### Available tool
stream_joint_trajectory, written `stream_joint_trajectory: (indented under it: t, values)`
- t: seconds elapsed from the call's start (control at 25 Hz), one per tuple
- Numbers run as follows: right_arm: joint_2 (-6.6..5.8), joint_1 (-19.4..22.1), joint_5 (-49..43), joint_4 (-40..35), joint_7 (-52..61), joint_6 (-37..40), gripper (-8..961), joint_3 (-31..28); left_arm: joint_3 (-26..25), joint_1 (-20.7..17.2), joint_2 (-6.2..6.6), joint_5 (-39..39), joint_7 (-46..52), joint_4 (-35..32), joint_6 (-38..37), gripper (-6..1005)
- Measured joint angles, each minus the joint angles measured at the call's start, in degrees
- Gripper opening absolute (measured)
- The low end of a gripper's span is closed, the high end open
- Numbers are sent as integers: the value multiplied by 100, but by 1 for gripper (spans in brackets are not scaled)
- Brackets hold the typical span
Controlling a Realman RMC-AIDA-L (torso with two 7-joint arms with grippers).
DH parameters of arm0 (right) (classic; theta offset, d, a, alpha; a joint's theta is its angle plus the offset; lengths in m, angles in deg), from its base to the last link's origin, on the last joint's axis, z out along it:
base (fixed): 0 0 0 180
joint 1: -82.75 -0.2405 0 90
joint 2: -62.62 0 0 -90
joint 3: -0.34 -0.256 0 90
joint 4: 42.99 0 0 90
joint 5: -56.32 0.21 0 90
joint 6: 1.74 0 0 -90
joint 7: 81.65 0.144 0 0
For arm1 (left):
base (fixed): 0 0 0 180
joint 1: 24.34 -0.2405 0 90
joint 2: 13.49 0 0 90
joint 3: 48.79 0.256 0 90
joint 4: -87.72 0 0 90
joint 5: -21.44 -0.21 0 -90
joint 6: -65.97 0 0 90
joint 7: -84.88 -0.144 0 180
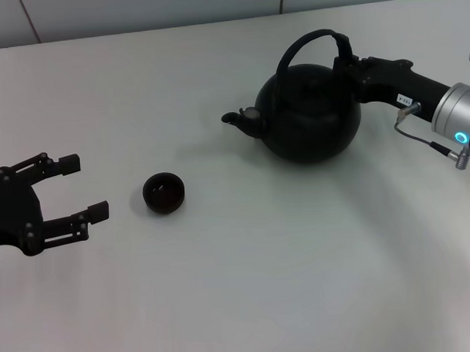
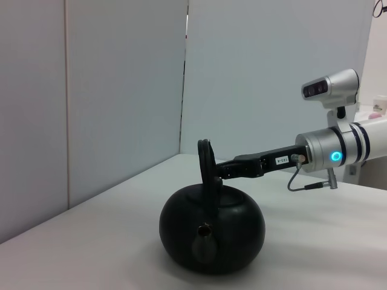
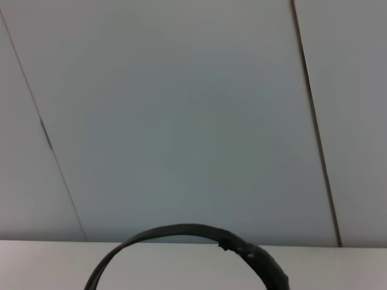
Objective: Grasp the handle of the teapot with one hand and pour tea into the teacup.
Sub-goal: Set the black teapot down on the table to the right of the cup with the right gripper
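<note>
One teapot point(image 1: 310, 115) on my table point(image 1: 246, 284), my right gripper point(image 1: 345, 64) clamped on its handle point(image 1: 311, 40), spout toward the teacup point(image 1: 164, 192), my left gripper point(image 1: 75, 187) spread wide nearby.

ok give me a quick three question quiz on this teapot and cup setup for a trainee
1. True or false: the teapot is already tipped over the teacup.
2. Which end effector is at the handle? A) left B) right C) both
3. Fill in: the teapot's spout points toward the robot's ____ side.

Key
1. False. The teapot sits upright on the table, apart from the teacup.
2. B. The right end effector reaches the handle from the side away from the spout; the left end effector waits open on the table's left, beside the teacup.
3. Left, the side where the teacup sits.
</note>
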Motion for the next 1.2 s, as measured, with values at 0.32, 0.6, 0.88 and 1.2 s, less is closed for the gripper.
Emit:
stream_joint_trajectory:
  t: [0.32,0.6,0.88,1.2]
  values:
    - [-4,-14,-12,24,-2,-2,131,7,0,4,2,0,0,-3,0,854]
    - [-16,-33,-93,-35,23,102,143,-36,-22,8,10,0,0,-3,-7,855]
    - [-17,-11,-73,-135,20,107,347,-48,-46,9,11,0,18,-10,-29,854]
    - [-17,3,-57,-185,15,99,580,-52,-44,34,5,0,26,-12,-2,855]
